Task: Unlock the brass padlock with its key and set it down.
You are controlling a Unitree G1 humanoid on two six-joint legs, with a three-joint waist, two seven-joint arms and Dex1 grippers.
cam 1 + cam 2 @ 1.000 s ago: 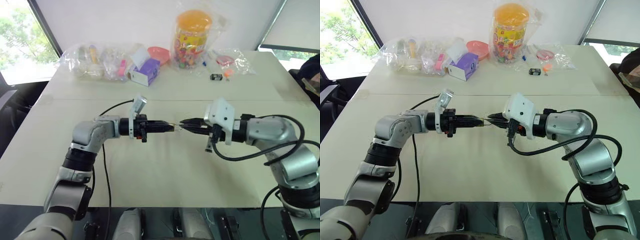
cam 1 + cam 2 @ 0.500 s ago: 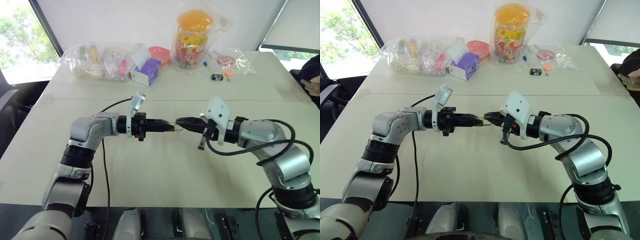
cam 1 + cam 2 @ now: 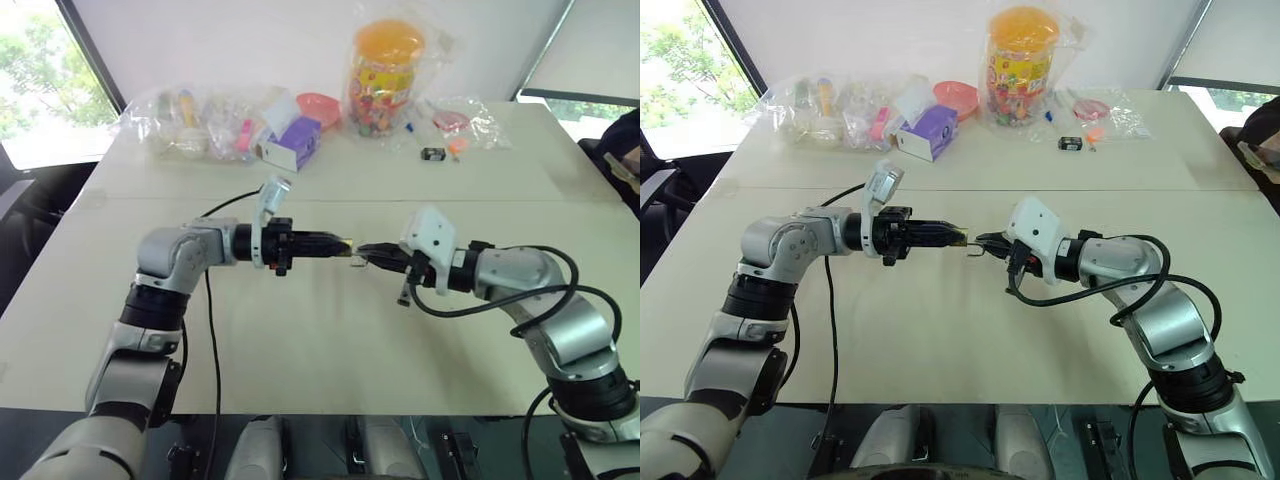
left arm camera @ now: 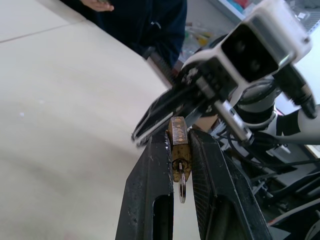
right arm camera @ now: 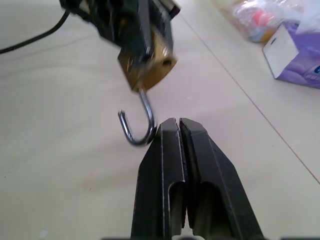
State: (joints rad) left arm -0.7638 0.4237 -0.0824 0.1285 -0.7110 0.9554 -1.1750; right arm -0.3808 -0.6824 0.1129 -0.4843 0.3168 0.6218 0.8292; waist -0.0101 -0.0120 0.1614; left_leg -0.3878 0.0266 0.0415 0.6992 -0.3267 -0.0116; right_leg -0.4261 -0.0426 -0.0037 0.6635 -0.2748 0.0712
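Two black-fingered grippers meeting tip to tip above the pale bench [image 3: 330,340]. Left gripper [image 4: 179,145] pinching the tiny yellow-gold brass padlock [image 4: 178,141], small silver key [image 4: 181,187] hanging beneath, thin hooked shackle [image 5: 137,125] swung free. Right gripper [image 5: 176,131] pressed together, touching that shackle's curve.

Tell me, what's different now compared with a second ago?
The right gripper has sunk a little and drawn back from the brass padlock, whose shackle hangs open beside its shut fingertips. The left gripper has risen slightly and stays clamped on the padlock. The bags and jar on the table haven't moved.
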